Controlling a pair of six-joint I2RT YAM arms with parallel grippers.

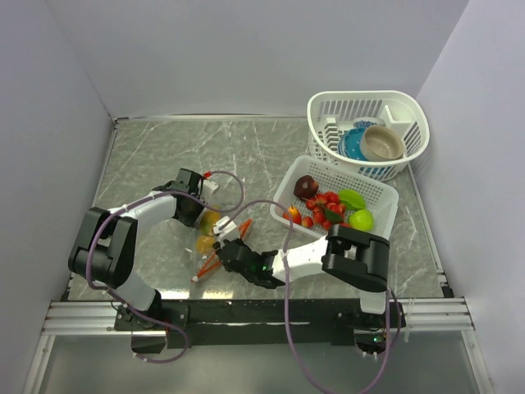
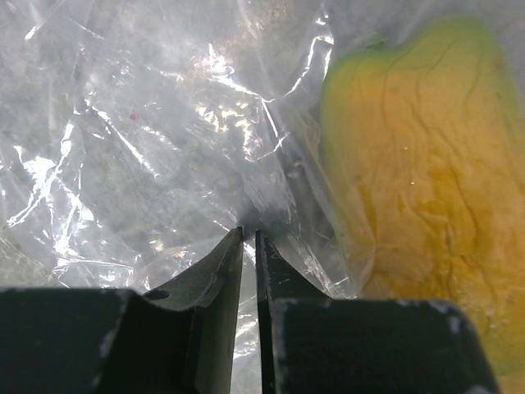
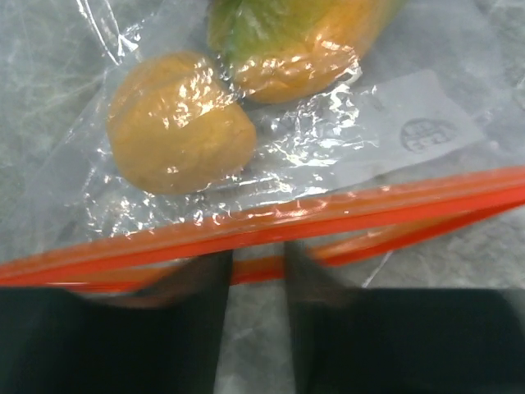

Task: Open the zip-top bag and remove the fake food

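The zip-top bag (image 1: 215, 240) lies crinkled on the marble table between my two grippers, its orange-red zip strip (image 3: 328, 215) toward the right arm. Yellow-orange fake food shows inside it: a round fruit (image 3: 180, 123) and a yellow-green piece (image 2: 418, 164). My left gripper (image 1: 199, 215) is shut on a fold of the bag's clear film (image 2: 164, 131). My right gripper (image 3: 258, 258) stands at the zip edge with a narrow gap between its blurred fingers. The strip's two lips are parted; the lower lip crosses the fingertips.
A white slotted tray (image 1: 385, 193) at right holds several red, green and dark fake fruits. A white basket (image 1: 414, 115) behind it holds a blue bowl (image 1: 354, 144) and a beige bowl (image 1: 381, 144). Grey walls enclose the table.
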